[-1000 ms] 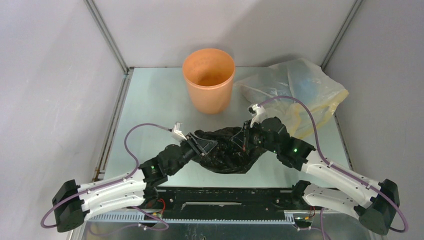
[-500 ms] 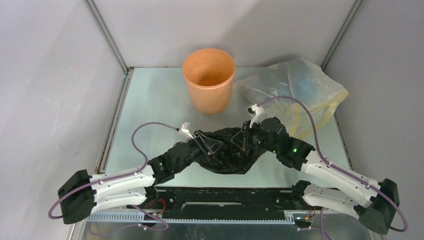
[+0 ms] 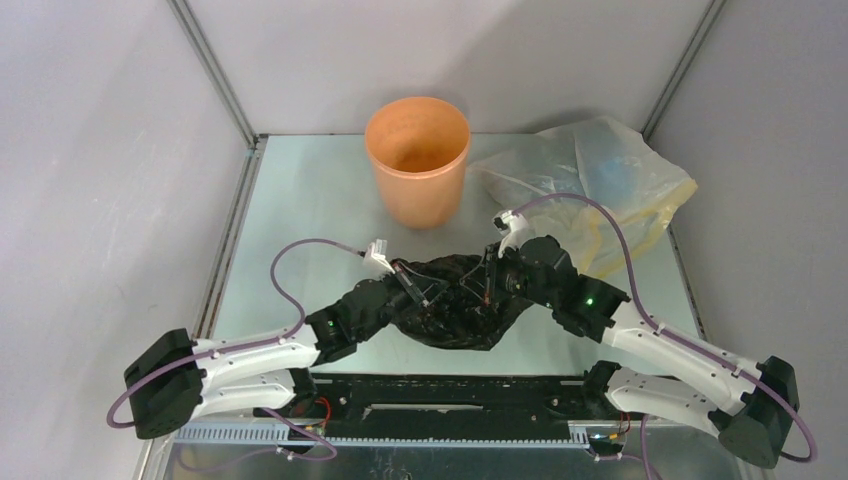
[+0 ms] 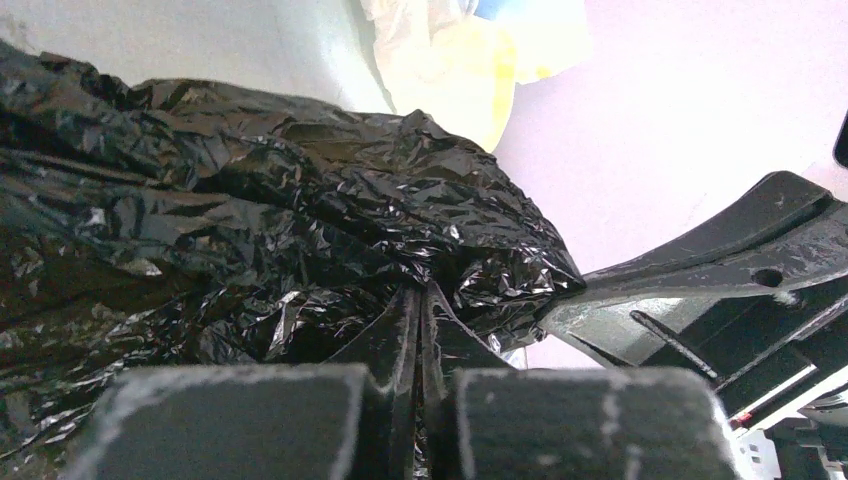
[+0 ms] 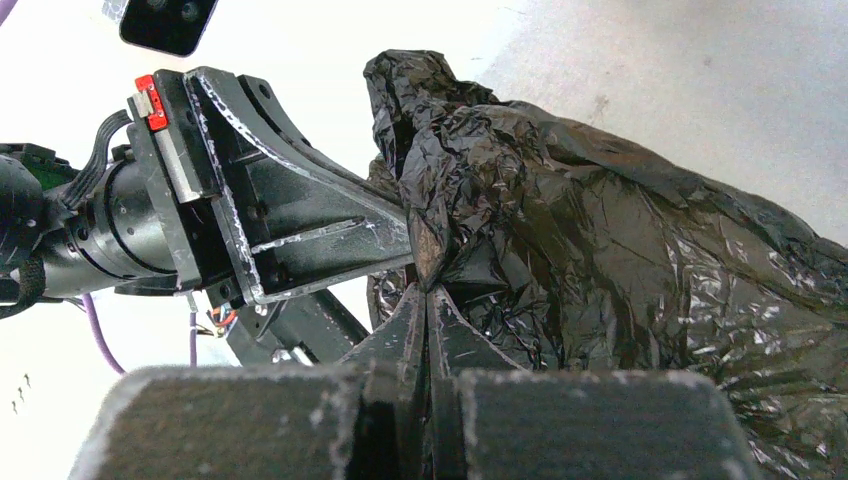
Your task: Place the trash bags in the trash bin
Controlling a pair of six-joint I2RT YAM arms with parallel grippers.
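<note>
The crinkly black trash bag (image 3: 455, 305) hangs bunched between my two grippers, in front of the orange trash bin (image 3: 417, 160). My left gripper (image 3: 422, 288) is shut on the bag's left part; in the left wrist view its jaws (image 4: 420, 295) pinch black plastic (image 4: 250, 230). My right gripper (image 3: 490, 280) is shut on the bag's upper right edge; in the right wrist view its jaws (image 5: 425, 295) pinch a fold of the bag (image 5: 600, 250). The two grippers are close together. The bin stands upright and open at the back centre.
A larger translucent yellowish plastic bag (image 3: 600, 180) lies at the back right, beside the bin and behind my right arm. The table's metal side rails (image 3: 225, 250) run along the left. The left gripper's body (image 5: 270, 220) shows in the right wrist view.
My left gripper has moved right and a little back over the bag's left part, closing toward the right gripper. The bag is hardly more bunched. The right arm has hardly moved.
</note>
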